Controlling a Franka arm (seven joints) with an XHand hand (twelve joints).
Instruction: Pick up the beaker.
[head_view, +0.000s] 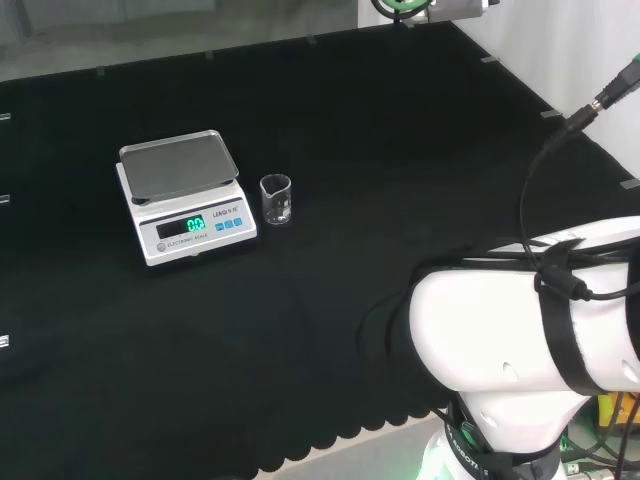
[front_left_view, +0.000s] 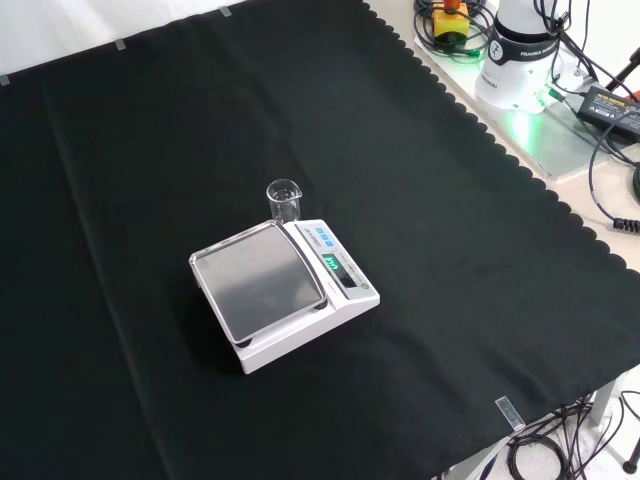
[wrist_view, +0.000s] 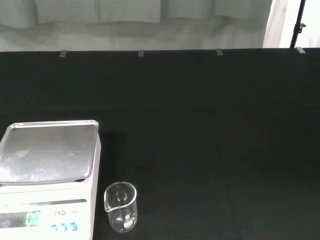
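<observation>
A small clear glass beaker (head_view: 276, 199) stands upright on the black cloth, just right of a white scale in the head view. From the front, the beaker (front_left_view: 284, 201) sits just beyond the scale's far corner. The wrist view looks at the beaker (wrist_view: 120, 206) from some distance, close beside the scale, and it appears empty.
The white electronic scale (head_view: 186, 198) with a steel pan and lit green display stands on the cloth, also in the front view (front_left_view: 283, 290) and the wrist view (wrist_view: 47, 172). The arm's white link (head_view: 530, 325) fills the head view's lower right. Cables and a power brick (front_left_view: 610, 105) lie off the cloth.
</observation>
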